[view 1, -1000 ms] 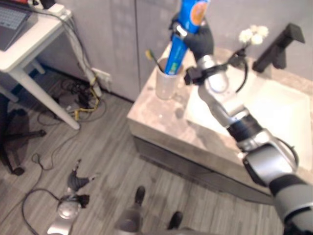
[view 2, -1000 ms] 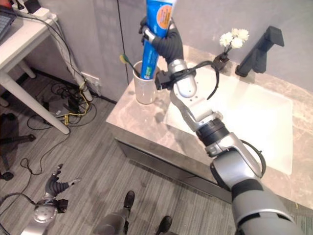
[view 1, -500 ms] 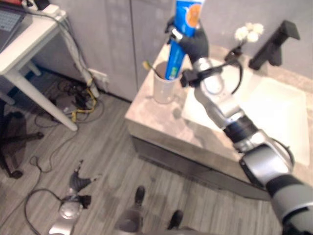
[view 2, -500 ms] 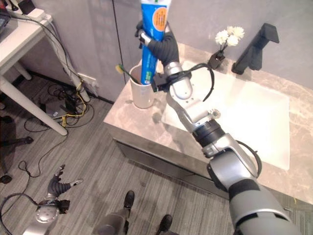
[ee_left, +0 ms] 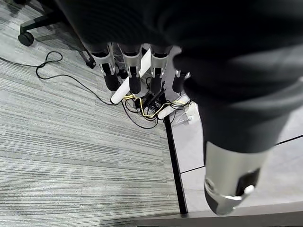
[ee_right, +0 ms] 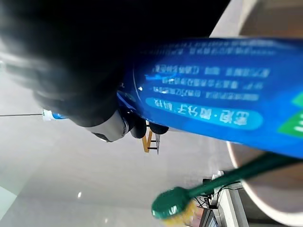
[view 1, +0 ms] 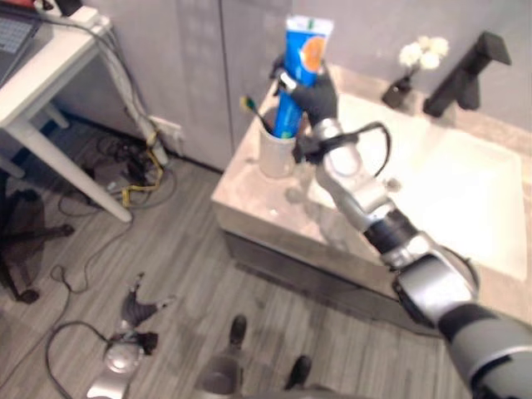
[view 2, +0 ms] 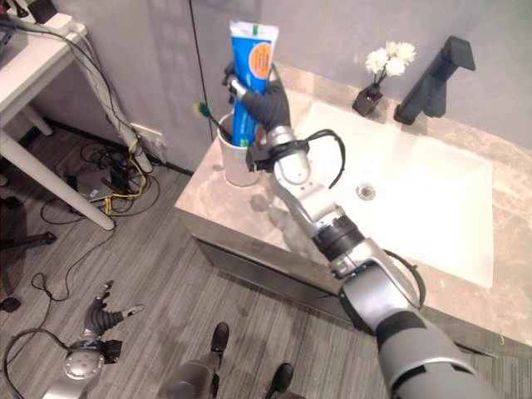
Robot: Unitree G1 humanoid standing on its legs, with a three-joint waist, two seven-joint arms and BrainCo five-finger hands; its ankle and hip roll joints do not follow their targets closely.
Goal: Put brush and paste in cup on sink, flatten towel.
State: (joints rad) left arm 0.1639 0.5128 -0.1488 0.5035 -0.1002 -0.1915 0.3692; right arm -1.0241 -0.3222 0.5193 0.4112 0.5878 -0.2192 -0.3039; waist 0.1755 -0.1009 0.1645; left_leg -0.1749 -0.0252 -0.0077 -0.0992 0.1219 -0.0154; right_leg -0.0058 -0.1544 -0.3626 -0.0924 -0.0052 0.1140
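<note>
- Left eye view: the right arm is stretched forward and up across the marble tabletop [view 1: 249, 195], and the right robot hand [view 1: 312, 93] is held above the white cup [view 1: 274, 152] at the tabletop's near left corner. The fingers are curled around the blue toothpaste tube [view 1: 295, 73]. The tube is held nearly upright, its long axis leaning slightly, the flat crimped end on top and the lower end down inside the cup's mouth. A green toothbrush [view 1: 254, 112] is seen standing in the cup, leaning toward the left. The left robot hand [view 1: 133, 308] is seen low over the grey floor [view 1: 166, 249], the arm hanging down.
- Right eye view: the same grasp is shown, the right robot hand [view 2: 260, 100] being wrapped around the middle of the tube [view 2: 249, 75] over the cup [view 2: 237, 158]. The white sink basin [view 2: 416, 199] lies to the right of the cup, with a black faucet [view 2: 432, 71] and a small vase of white flowers [view 2: 378, 71] behind it. A white desk [view 2: 33, 75] stands at the left, with cables [view 2: 108, 179] on the floor below it.
- Left wrist view: the fingers [ee_left: 110, 66] of the left robot hand are seen straight and relaxed, pointing down toward the floor, with nothing held.
- Right wrist view: the tube [ee_right: 208, 94] is seen clamped between the thumb [ee_right: 111, 127] and the covered palm, lying along the rim of the cup [ee_right: 255, 189]. The green bristle head of the toothbrush [ee_right: 175, 208] is seen sticking out past the rim.
</note>
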